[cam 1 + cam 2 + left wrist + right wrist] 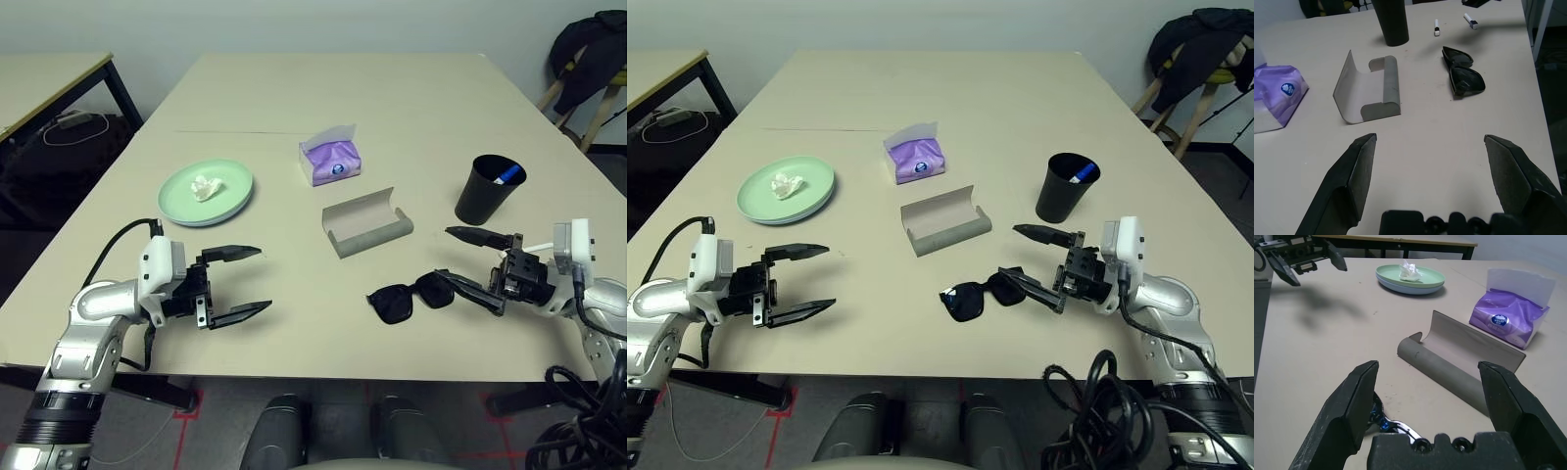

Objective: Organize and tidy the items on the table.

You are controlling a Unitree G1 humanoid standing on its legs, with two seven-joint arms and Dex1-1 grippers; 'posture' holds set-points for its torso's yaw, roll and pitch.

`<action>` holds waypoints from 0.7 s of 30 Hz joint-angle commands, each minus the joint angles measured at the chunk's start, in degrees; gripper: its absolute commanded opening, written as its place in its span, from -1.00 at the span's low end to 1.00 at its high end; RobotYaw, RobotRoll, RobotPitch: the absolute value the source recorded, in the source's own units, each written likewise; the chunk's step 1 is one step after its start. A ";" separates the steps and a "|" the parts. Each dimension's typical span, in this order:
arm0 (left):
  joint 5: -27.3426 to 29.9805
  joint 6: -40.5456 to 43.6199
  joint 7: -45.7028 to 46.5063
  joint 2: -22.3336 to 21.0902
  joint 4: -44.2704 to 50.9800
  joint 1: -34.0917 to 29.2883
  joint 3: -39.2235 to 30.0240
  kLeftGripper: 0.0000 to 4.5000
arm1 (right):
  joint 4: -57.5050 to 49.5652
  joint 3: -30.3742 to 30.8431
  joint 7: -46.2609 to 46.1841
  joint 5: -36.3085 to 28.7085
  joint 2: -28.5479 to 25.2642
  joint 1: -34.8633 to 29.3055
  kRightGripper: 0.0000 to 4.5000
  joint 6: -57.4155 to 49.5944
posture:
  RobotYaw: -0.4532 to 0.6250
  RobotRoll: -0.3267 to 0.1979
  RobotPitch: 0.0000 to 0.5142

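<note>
A mint green plate (pixel 206 192) stacked on a pale blue one holds a crumpled white tissue (pixel 206 186) at the left of the table (pixel 294 88). The purple tissue pack (pixel 331 159) stands in the middle. In front of it lies the grey glasses case (pixel 367 223), open. The black cup (pixel 489 190) at the right holds a marker (pixel 506 177). Black sunglasses (pixel 409 296) lie near the front edge. My right gripper (pixel 443 255) is open just right of the sunglasses, its lower finger beside them. My left gripper (pixel 265 279) hangs open in front of the plates, holding nothing.
A smaller beige table with black legs (pixel 49 83) stands at the far left, with cables on the floor beneath. A chair draped with dark clothing (pixel 588 59) is at the far right. Bare tabletop stretches behind the tissue pack and between the two grippers.
</note>
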State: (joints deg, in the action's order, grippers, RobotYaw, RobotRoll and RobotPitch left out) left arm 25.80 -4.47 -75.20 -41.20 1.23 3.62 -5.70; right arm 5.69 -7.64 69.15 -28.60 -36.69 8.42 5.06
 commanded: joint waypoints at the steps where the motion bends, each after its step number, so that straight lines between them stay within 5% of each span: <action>1: 0.56 -0.31 -1.49 -0.81 1.25 -0.95 0.50 0.98 | 0.06 -0.56 -0.46 0.71 -1.37 0.94 1.00 -1.44 | -0.10 0.25 -0.80; 21: 0.85 0.88 -5.91 -3.42 2.70 -0.69 2.45 0.98 | -6.50 3.59 -6.33 6.84 -7.79 8.70 1.00 -21.32 | -0.13 0.25 -0.78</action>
State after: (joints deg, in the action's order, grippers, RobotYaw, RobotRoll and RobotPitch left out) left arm 26.90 -3.52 -80.16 -43.84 3.87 2.33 -3.96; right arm 0.83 -4.91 63.84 -21.70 -44.03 16.13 -13.81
